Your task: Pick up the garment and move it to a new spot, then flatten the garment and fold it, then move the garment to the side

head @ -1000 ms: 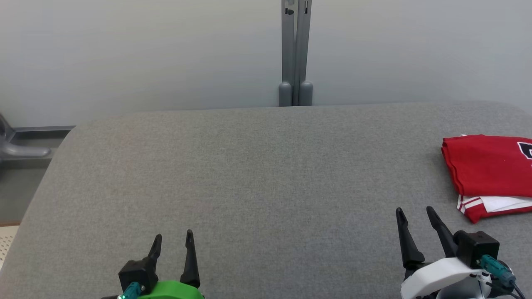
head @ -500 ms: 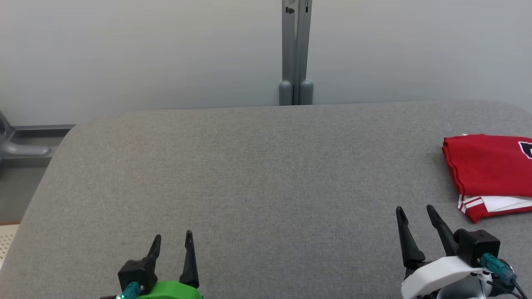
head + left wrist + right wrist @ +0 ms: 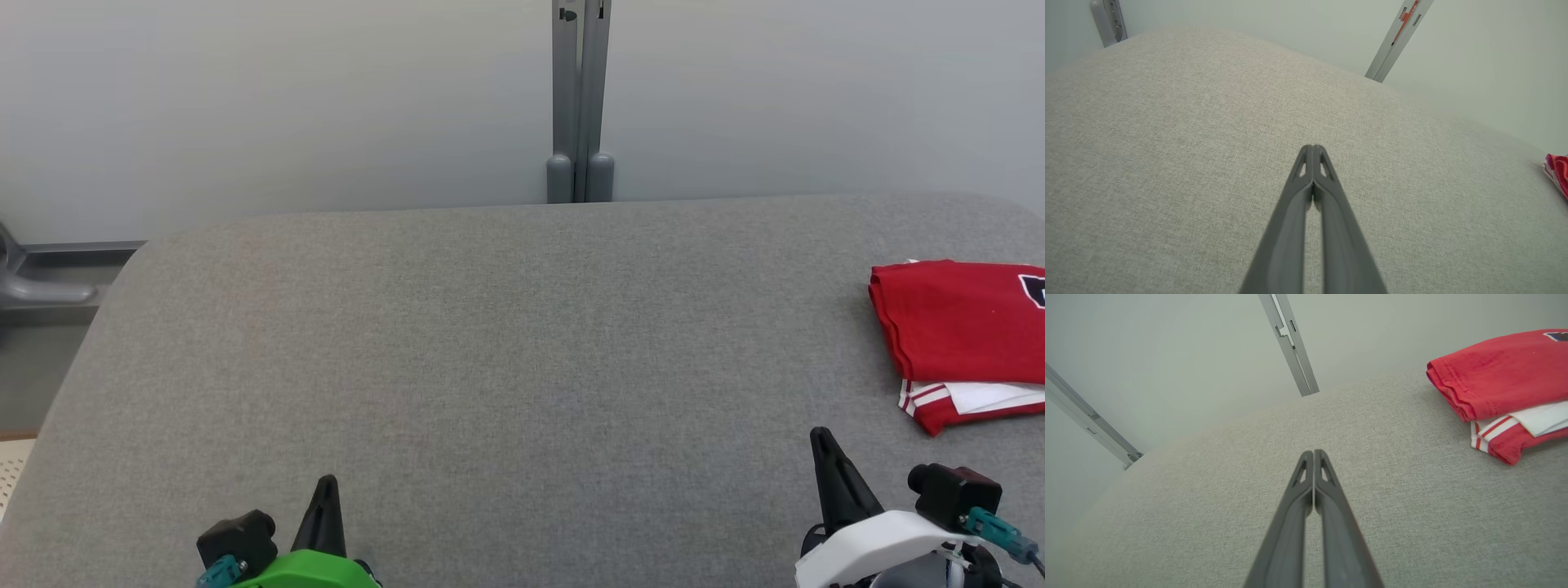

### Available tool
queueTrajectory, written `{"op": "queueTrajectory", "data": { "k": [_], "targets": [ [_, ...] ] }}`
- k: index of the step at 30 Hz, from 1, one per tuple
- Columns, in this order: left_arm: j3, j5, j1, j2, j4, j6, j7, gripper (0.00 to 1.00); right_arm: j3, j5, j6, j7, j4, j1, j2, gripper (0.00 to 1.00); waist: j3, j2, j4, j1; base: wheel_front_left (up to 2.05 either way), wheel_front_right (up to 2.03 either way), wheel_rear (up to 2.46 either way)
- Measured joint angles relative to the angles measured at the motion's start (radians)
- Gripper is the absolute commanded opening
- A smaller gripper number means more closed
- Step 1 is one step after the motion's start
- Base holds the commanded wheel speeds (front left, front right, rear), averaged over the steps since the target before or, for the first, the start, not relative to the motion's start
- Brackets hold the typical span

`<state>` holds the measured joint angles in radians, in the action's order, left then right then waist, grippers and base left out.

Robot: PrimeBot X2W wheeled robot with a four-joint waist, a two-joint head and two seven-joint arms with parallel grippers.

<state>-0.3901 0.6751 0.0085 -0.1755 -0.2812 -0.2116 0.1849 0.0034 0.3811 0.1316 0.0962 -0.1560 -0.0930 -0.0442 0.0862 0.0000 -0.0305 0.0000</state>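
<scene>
The garment (image 3: 963, 335), red with white striped trim, lies folded at the right edge of the grey padded table (image 3: 506, 343); it also appears in the right wrist view (image 3: 1502, 379), and a sliver of the garment (image 3: 1557, 171) reaches the left wrist view. My right gripper (image 3: 820, 437) sits near the table's front right, shut and empty, a short way in front and left of the garment. In its own wrist view the right gripper (image 3: 1313, 452) has its fingertips pressed together. My left gripper (image 3: 327, 482) rests at the front left, shut on nothing, and the left gripper (image 3: 1312, 148) shows closed tips.
A grey metal post (image 3: 580, 98) stands against the pale wall behind the table's far edge. A grey fixture (image 3: 41, 290) sits beyond the table's left side. Bare grey padding stretches across the middle and left of the table.
Both grippers have shut; half a second ago their fingers stood apart. Both have also drawn back slightly toward the table's front edge. The garment has not moved.
</scene>
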Motion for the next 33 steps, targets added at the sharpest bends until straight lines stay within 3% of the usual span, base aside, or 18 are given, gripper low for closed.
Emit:
{"op": "queueTrajectory", "data": {
  "k": [33],
  "targets": [
    [0.203, 0.389, -0.039, 0.047, 0.012, 0.141, -0.12, 0.0, -0.049, 0.506, 0.0, -0.087, -0.036, 0.079, -0.001, 0.0, -0.026, 0.0, 0.009, 0.0, 0.0, 0.0, 0.0]
  ]
}}
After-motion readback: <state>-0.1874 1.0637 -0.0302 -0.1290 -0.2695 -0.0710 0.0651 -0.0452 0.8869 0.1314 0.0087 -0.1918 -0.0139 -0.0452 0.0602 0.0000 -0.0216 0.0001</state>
